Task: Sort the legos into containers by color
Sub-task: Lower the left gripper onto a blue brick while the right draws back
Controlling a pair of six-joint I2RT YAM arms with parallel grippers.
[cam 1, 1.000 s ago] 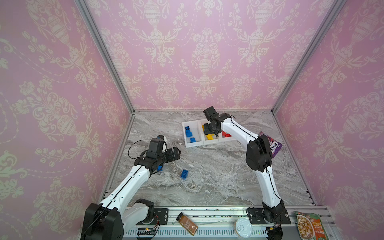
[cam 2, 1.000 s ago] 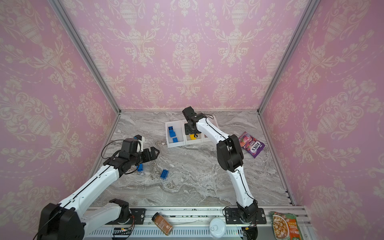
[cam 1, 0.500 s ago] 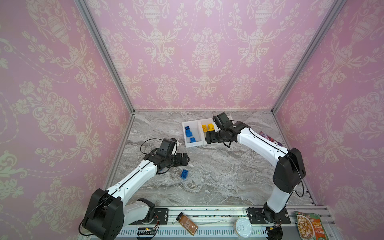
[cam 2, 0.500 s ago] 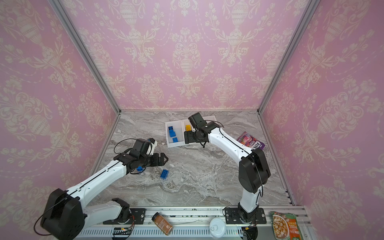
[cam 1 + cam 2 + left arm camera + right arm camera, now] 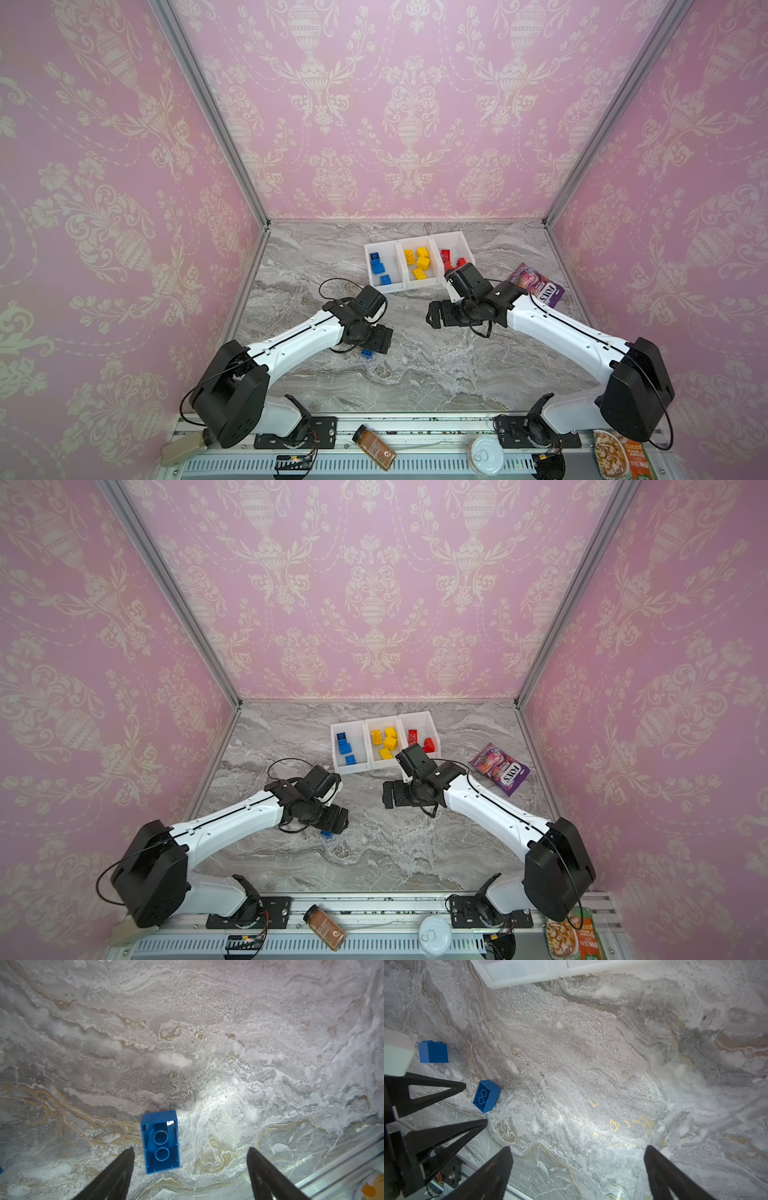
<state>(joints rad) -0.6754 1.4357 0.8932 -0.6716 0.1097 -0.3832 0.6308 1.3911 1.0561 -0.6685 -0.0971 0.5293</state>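
Left gripper [image 5: 190, 1148], jaws parted and empty, is poised over a small blue plastic lego brick [image 5: 160, 1142] lying hollow side up on the grey marbled tabletop [image 5: 207, 1043], nearer one finger; centring is advised before closing; right gripper [image 5: 578, 1149] hangs open, empty; the row of white plastic containers [image 5: 422, 286] is well apart.

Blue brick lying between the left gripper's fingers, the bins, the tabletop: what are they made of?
Blue brick: hard moulded plastic, semi-gloss; hollow underside with two tubes and a bright glint. Bins: white plastic, seemingly slightly translucent, with thin smooth walls. Tabletop: grey veined marble look, low sheen; stone or printed laminate, cannot tell.
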